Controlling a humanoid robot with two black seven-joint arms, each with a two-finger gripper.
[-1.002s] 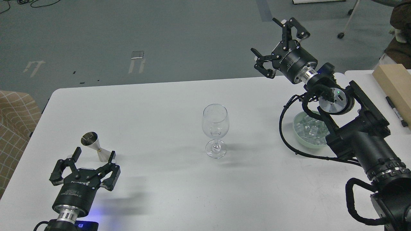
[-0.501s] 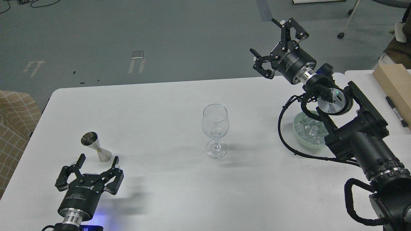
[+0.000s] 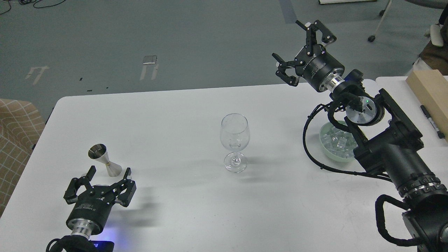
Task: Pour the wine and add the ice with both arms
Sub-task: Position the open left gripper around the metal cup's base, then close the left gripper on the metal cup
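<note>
Change vs half a sec ago is small: left gripper (image 3: 108,170) has slid a touch farther from the view's bottom edge and slightly right, so the gap to the metal measuring cup (image 3: 104,159) looks a bit different; right gripper (image 3: 301,45) sits in almost the same spot. Wine glass (image 3: 235,141), bowl (image 3: 327,148) and ice (image 3: 336,141) haven't moved.

Left arm comes up from bottom-left corner, wrist low over the white table (image 3: 175,217), fingers pointing away from the robot toward the measuring cup. Fingers spread apart, nothing between them. Cup stands upright just beyond the fingertips, between the two finger lines in the view; can't tell if there's contact, looks apart.

Right arm enters from bottom-right, elbow section lying over the near side of the bowl, forearm rising up and left, wrist raised above the table's far edge. Its fingers are splayed wide, holding nothing, pointing up and away to the left.

Ice cubes lie piled in the pale green bowl at right side of table, below and behind the right gripper, well apart from its fingers, partly hidden by the arm. Glass stands upright mid-table, between the two arms, near neither gripper, w/ no liquid visible in it.
</note>
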